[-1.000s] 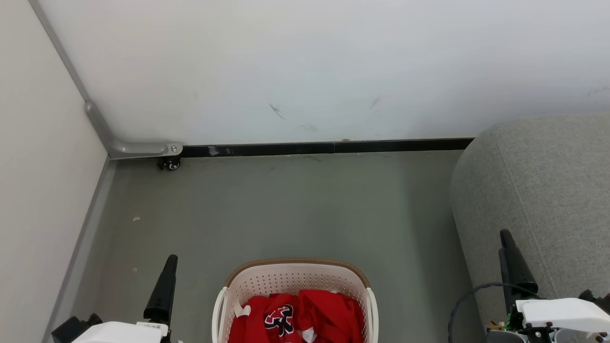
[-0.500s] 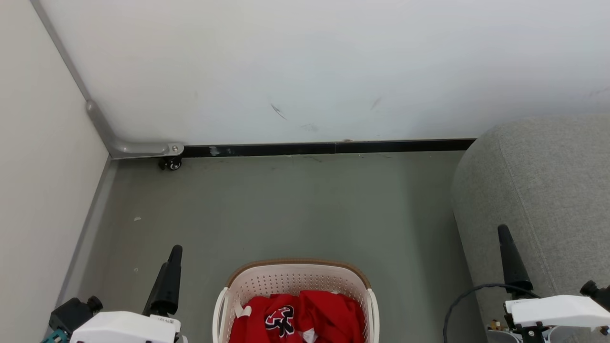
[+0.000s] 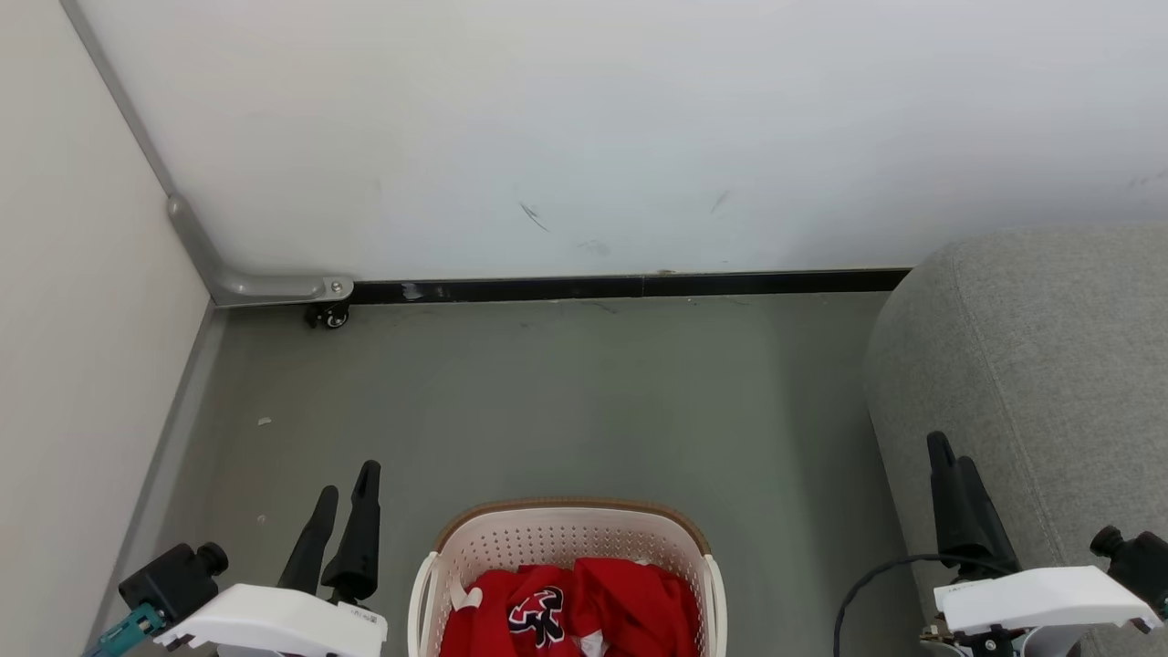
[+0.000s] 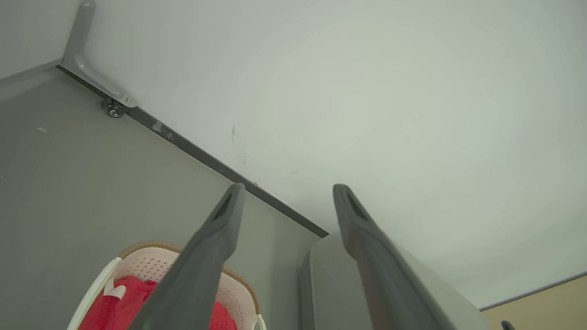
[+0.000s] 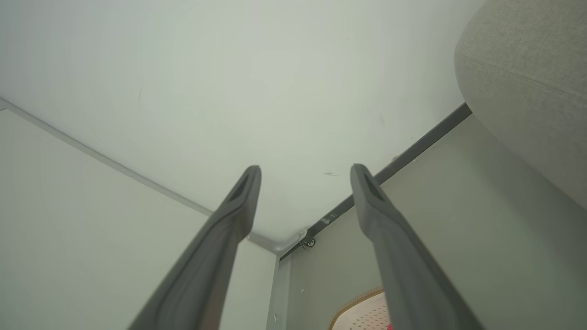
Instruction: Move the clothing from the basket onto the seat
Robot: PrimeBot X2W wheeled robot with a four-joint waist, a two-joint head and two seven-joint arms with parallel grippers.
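Observation:
The red clothing [image 3: 584,610] lies bunched in the cream basket [image 3: 474,547] at the bottom middle of the head view, a black-and-white emblem facing up. The basket's rim [image 4: 137,250] and a red fold [image 4: 114,307] also appear low in the left wrist view. My left gripper [image 3: 345,493] stands open over the floor just left of the basket, nothing between its fingers. My right gripper [image 3: 949,470] stands open beside the grey seat [image 3: 1049,365], to the right of the basket, also holding nothing. Its fingers [image 5: 238,201] point at the wall corner.
White walls close the left side and the back, with a dark baseboard [image 3: 620,285] and a small caster [image 3: 328,317] at the corner bracket. Grey floor [image 3: 566,401] stretches between the basket and the wall. A black cable [image 3: 876,575] loops by my right wrist.
Both arms have risen a little and rolled at the wrist, so each gripper's two fingers now show apart. The left gripper has moved right, toward the basket. Basket and clothing are unmoved.

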